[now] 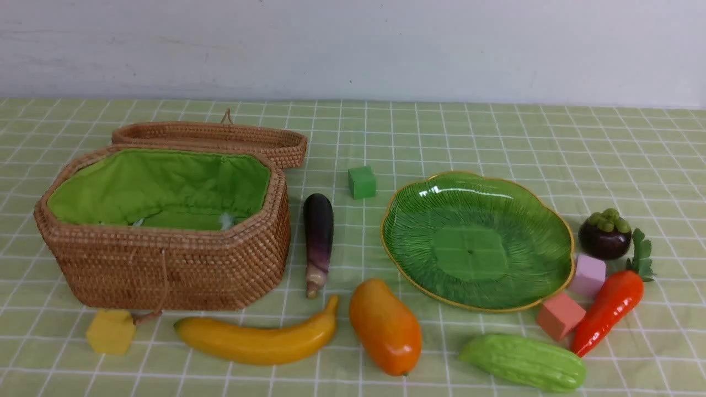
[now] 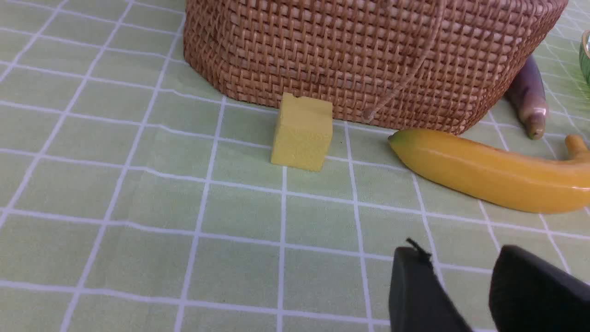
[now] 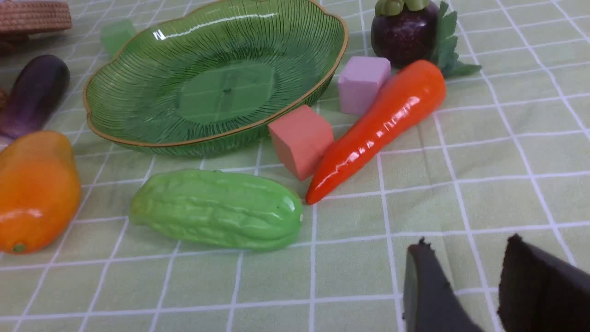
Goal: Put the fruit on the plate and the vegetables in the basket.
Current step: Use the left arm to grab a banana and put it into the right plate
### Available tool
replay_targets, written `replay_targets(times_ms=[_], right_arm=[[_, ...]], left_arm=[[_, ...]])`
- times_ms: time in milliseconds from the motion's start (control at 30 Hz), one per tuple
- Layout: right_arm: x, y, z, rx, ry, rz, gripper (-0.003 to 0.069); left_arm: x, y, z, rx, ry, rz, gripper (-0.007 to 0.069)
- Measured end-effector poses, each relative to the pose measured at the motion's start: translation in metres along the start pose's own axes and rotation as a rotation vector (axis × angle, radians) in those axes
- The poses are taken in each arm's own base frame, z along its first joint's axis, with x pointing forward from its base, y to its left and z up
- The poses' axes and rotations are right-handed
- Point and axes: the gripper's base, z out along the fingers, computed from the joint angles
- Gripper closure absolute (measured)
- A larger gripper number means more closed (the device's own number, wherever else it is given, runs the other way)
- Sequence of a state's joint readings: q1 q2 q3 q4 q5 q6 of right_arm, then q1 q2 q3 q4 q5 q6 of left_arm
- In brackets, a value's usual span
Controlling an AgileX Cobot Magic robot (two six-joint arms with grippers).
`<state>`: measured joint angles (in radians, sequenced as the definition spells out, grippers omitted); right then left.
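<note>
The wicker basket (image 1: 165,264) with green lining stands at the left, the green plate (image 1: 477,240) at the right, with nothing on it. Between them lie the eggplant (image 1: 319,237), banana (image 1: 259,339) and mango (image 1: 385,326). The bitter gourd (image 1: 524,362), carrot (image 1: 609,309) and mangosteen (image 1: 605,236) lie by the plate's right and front. No gripper shows in the front view. My left gripper (image 2: 461,253) is open and empty over bare cloth, short of the banana (image 2: 488,173). My right gripper (image 3: 465,246) is open and empty, short of the gourd (image 3: 216,210) and carrot (image 3: 378,127).
The basket's flat lid (image 1: 215,138) lies behind it. Small cubes sit about: yellow (image 1: 110,331) by the basket's cord, green (image 1: 362,182) left of the plate, pink (image 1: 588,274) and salmon (image 1: 560,315) between plate and carrot.
</note>
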<state>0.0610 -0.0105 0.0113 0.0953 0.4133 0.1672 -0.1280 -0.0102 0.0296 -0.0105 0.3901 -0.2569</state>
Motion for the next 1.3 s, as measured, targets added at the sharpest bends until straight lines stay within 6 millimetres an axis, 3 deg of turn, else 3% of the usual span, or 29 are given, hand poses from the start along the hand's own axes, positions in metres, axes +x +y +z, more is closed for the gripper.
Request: replay_targets(times_ms=[1100, 1200, 1300], right_arm=[[0.0, 0.0, 0.0, 0.0, 0.0, 0.0, 0.0418], [0.0, 0.0, 0.0, 0.0, 0.0, 0.0, 0.0418], [0.0, 0.0, 0.0, 0.0, 0.0, 0.0, 0.0418]], left_arm=[[-0.003, -0.001, 0.0, 0.01, -0.032, -0.006, 0.0387], [-0.009, -0.004, -0.001, 0.048, -0.099, -0.086, 0.0387], [-0.019, -0.009, -0.002, 0.138, -0.189, -0.385, 0.0387]])
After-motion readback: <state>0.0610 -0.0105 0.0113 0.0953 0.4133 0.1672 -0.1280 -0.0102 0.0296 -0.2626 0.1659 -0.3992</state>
